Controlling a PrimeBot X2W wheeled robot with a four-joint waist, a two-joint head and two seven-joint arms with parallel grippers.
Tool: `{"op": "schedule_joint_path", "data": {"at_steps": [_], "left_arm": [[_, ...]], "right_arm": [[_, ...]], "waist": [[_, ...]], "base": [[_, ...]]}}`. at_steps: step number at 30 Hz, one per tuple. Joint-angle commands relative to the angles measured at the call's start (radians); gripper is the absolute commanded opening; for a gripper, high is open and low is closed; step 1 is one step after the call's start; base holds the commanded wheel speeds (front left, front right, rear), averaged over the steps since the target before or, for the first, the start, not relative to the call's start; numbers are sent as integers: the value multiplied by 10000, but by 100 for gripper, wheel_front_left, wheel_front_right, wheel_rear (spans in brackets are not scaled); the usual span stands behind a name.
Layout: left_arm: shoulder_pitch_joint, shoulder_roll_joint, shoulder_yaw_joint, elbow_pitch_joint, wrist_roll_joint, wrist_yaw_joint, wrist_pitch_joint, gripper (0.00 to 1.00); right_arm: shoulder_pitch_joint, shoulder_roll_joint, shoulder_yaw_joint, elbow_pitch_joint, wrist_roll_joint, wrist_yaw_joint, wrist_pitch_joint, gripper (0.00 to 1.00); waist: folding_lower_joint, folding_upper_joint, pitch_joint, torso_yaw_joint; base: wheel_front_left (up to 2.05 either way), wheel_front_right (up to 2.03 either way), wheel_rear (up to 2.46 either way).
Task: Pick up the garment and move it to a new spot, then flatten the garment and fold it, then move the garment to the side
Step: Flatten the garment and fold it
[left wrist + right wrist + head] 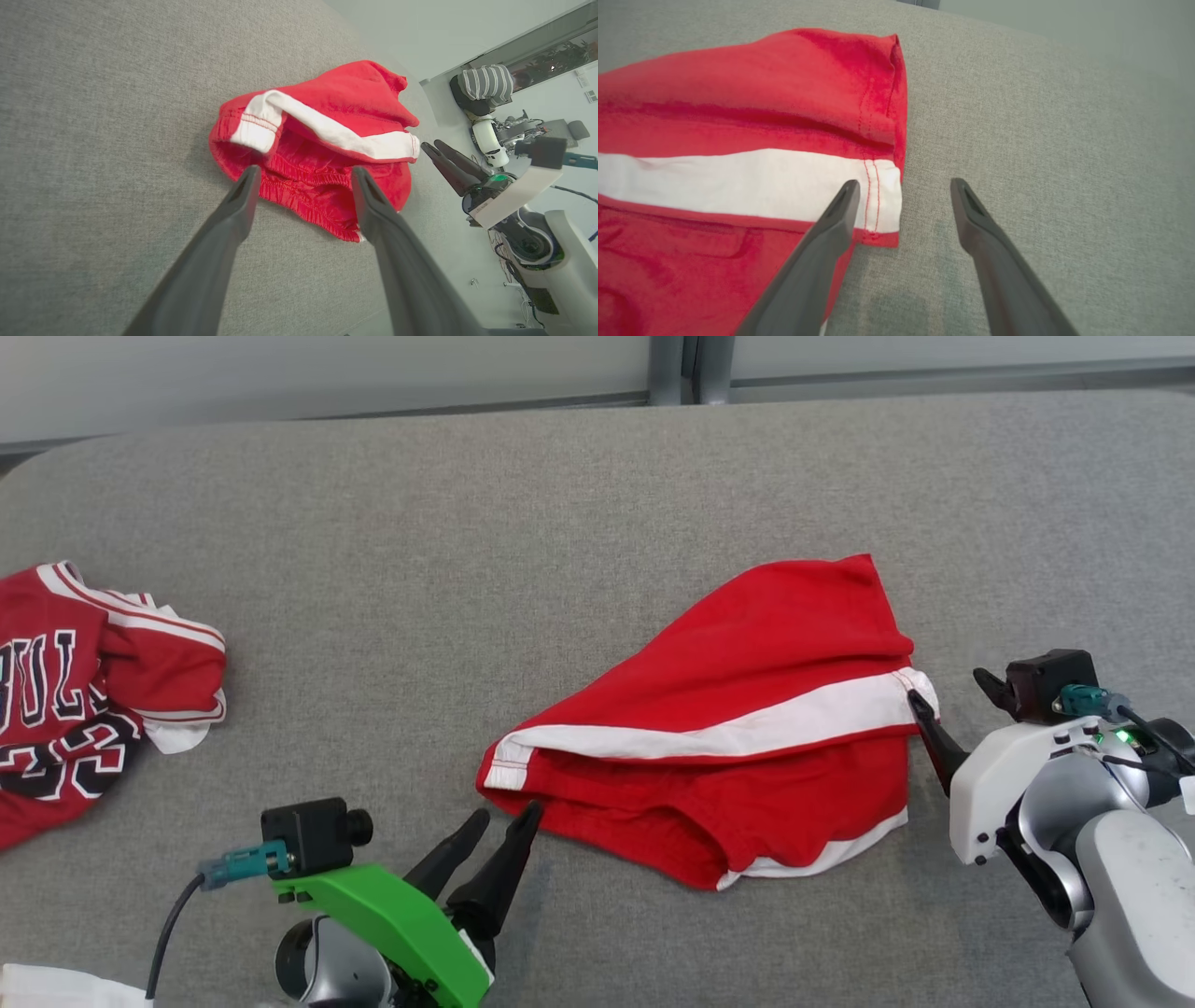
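Observation:
The garment [728,709] is a pair of red shorts with a white side stripe, lying crumpled on the grey table [597,504]. My left gripper [507,810] stands open at the lower left, its fingertips just short of the shorts' left end, where the elastic waistband bunches. In the left wrist view the garment [336,93] lies just beyond the open left gripper [304,169], and the right gripper [430,143] shows at its far end. My right gripper [945,689] is open at the shorts' right edge. The right wrist view has the right gripper [904,182] straddling the hemmed edge of the garment [738,93], one finger over cloth, the other over bare table.
A crumpled red basketball jersey [84,691] with black and white lettering lies at the table's left edge. Something white [56,989] pokes in at the lower left corner. The table's far edge runs along a pale wall [373,373].

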State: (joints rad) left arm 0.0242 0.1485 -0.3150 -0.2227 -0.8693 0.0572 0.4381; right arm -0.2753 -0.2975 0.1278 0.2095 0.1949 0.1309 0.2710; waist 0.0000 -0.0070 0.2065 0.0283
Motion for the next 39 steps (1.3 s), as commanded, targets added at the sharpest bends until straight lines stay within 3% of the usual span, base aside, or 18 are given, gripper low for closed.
{"op": "schedule_joint_path", "data": {"at_steps": [1,20,23,26,27,36,39], "left_arm": [[-259,-34,28,-70,8,68,44,100],[-587,-244,-104,252,126,12,-289,100],[-603,-261,-162,271,135,16,-280,100],[-604,-285,-251,232,104,11,-218,100],[-589,-287,-270,217,95,22,-207,100],[-513,-375,-381,274,17,48,-264,100],[-519,-413,-447,292,12,80,-269,100]], "right_arm": [[-102,-80,66,-39,147,-3,62,100],[-179,-23,494,382,186,-3,-293,98],[-226,-66,648,494,160,-3,-385,87],[-328,-110,780,582,115,-3,-511,64],[-348,-113,809,607,114,-3,-543,50],[-447,-139,804,873,205,-3,-621,35],[-511,-159,819,978,211,-3,-660,13]], "waist": [[0,70,436,208],[0,70,789,298],[0,70,771,290],[0,70,735,292],[0,70,720,292],[0,70,657,334],[0,70,625,349]], "base": [[0,0,0],[0,0,0],[0,0,0],[0,0,0],[0,0,0],[0,0,0],[0,0,0]]}}
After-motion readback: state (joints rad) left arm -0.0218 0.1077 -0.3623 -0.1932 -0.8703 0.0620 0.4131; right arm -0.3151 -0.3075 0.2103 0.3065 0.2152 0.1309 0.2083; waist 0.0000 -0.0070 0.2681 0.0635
